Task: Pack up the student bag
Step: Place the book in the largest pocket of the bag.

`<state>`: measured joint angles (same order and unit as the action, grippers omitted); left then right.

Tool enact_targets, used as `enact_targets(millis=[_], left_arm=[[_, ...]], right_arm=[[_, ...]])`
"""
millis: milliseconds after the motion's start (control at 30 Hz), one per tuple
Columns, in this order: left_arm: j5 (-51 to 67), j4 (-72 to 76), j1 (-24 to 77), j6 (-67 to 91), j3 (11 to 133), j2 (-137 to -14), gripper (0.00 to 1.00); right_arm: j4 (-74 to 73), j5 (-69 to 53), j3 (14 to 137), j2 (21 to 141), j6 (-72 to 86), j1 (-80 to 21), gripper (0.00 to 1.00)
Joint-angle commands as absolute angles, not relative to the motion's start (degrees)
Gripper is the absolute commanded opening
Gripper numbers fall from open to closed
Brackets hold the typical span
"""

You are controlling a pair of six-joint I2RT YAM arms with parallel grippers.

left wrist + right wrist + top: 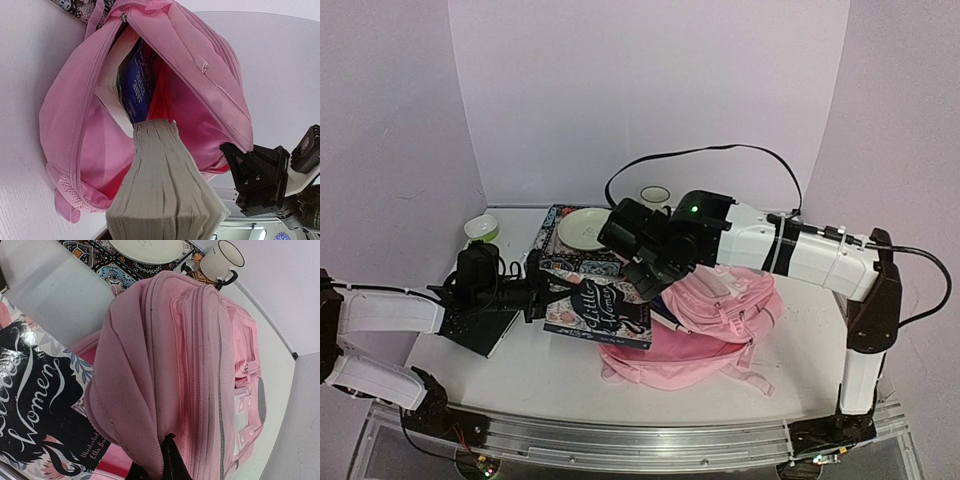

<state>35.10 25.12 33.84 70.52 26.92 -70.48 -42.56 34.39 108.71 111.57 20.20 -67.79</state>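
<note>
The pink student bag (720, 310) lies on its side at the table's middle right, mouth open toward the left. My right gripper (645, 275) is shut on the bag's upper flap (135, 390), its black fingertips (172, 460) pinching the fabric and holding the mouth open. My left gripper (542, 290) is shut on the "Little Women" book (600, 310), which sits level at the bag's mouth. In the left wrist view the book's page edge (165, 190) points into the opening, hiding my fingers. A blue book (137, 85) stands inside the bag.
A patterned placemat (560, 262) with a pale plate (585, 228) on it lies behind the bag. A white mug (655, 195) and a green bowl (480, 228) stand at the back. A dark notebook (480, 332) lies under my left arm.
</note>
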Motion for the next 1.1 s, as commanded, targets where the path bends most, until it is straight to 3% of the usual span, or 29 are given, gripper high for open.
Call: enact_targets(millis=[0, 433, 1067], left_arm=[[33.28, 32.78, 34.53, 73.87, 30.20, -69.93, 0.00], [27.09, 42.59, 38.19, 77.64, 34.21, -80.75, 0.00], [-0.38, 48.30, 50.83, 77.34, 38.18, -89.64, 0.00]], right_arm=[[-38.74, 36.89, 115.62, 111.56, 21.83, -70.44, 0.00], [-36.72, 34.18, 115.97, 110.82, 24.03, -73.47, 0.00], [-28.49, 31.53, 114.57, 111.22, 25.52, -77.42, 0.00]])
